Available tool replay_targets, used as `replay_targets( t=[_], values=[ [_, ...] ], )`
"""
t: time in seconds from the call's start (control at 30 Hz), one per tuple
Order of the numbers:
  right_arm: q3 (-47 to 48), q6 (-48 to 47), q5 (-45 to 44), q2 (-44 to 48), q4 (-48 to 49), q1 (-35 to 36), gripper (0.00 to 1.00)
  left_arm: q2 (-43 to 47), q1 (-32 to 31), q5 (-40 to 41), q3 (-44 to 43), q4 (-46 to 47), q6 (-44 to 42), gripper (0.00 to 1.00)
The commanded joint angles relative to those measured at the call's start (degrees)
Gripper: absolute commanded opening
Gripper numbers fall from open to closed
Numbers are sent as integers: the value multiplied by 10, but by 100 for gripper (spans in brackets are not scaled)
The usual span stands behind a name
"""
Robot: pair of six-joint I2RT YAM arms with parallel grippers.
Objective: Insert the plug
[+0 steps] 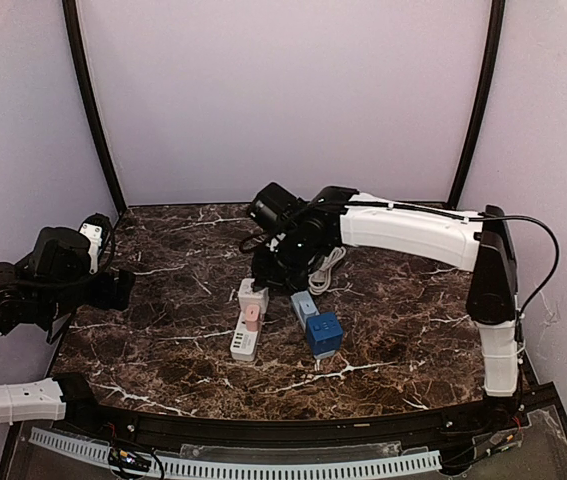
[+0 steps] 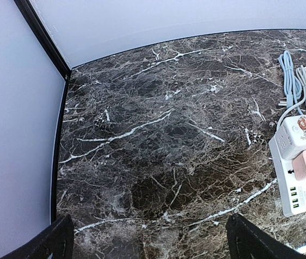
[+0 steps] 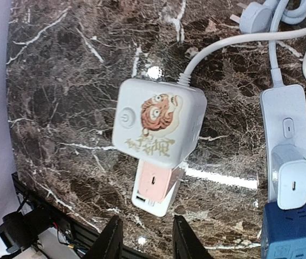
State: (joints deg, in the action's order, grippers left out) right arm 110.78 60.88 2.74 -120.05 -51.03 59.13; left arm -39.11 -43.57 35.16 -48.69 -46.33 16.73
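Soft, even light falls from above, and we see the pale walls (image 1: 283, 90) tinted faintly lilac. The dark marble table (image 1: 163, 340) is glossy. In the right wrist view, a small bright spot and a long white streak of glare lie on it beside the white cube adapter (image 3: 158, 121), whose printed top stays sharp. Shadows are hard to make out on the dark stone. The overhead view is slightly grainy, and its black frame posts (image 1: 93, 110) bow. In the left wrist view the table's far edge curves, and the left gripper (image 2: 148, 221) shows as two dark, soft-edged fingers (image 2: 50, 245) at the near corners.
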Motion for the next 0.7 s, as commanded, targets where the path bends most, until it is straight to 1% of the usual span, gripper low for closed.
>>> replay_targets(
  t=[0.0,0.33,0.47,0.53,0.63,0.67],
  values=[
    [10,-25,-24,49,0,-2,33,-3,4,1,1,-6,-1,99],
    [2,-87,-74,129,14,-2,39,-2,6,-1,2,-5,-2,99],
    [-9,-97,-90,162,15,-2,46,1,9,-2,2,-4,-3,99],
    [-16,-101,-100,179,15,-2,55,5,9,-2,3,-4,-4,99],
    [-28,-106,-115,203,14,-2,73,11,9,-2,4,-4,-5,99],
    [-30,-108,-121,209,12,-2,78,12,10,-2,4,-4,-4,99]
  ],
)
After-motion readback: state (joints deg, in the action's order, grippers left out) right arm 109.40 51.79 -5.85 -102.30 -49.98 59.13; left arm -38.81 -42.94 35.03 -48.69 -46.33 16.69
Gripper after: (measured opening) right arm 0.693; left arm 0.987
